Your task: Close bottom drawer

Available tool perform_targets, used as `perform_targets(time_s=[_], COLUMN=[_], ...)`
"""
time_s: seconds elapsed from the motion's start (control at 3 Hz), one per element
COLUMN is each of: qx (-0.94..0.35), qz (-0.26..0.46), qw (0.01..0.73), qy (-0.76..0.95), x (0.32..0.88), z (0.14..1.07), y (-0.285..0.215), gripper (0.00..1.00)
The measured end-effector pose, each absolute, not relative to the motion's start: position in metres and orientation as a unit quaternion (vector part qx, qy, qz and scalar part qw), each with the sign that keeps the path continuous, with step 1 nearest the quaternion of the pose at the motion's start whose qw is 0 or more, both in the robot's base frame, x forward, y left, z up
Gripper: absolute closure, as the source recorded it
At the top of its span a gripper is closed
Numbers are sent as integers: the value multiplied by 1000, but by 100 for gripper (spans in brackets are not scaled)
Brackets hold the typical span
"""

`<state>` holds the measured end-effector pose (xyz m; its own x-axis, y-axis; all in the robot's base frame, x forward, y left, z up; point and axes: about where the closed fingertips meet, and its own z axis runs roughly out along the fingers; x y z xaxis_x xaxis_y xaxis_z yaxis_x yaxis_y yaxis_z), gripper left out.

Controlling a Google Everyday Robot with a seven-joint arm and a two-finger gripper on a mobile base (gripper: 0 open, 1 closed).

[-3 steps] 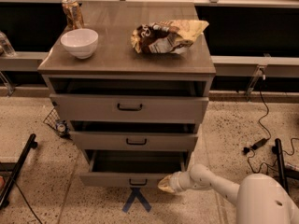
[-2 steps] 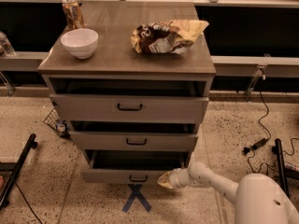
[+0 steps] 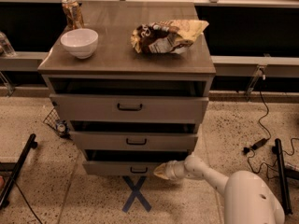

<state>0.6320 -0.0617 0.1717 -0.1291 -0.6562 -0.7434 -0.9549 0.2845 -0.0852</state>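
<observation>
The bottom drawer [image 3: 117,167] is the lowest of three grey-brown drawers in the cabinet. It stands slightly pulled out, with a dark gap above its shallow front and a small black bar handle [image 3: 138,170] near the middle. My gripper [image 3: 161,171] reaches in from the lower right on a white arm. Its tip rests against the right part of the drawer's front panel, just right of the handle.
The middle drawer [image 3: 135,141] and top drawer [image 3: 129,108] also stand partly open. On the cabinet top sit a white bowl [image 3: 79,42], a can [image 3: 73,12] and a crumpled snack bag [image 3: 166,35]. A blue tape X [image 3: 136,199] marks the floor. Cables [image 3: 259,139] lie at right.
The camera has not moved. The bottom drawer sits further in than before, and my gripper has followed its front panel inward.
</observation>
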Motion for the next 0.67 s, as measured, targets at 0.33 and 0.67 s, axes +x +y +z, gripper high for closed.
perform_targets(time_s=[0.33, 0.67], qx=[-560, -556], qz=[209, 211], qw=[361, 364], qy=[716, 717], x=[648, 660], z=[175, 174], y=[-56, -55], gripper=[100, 100])
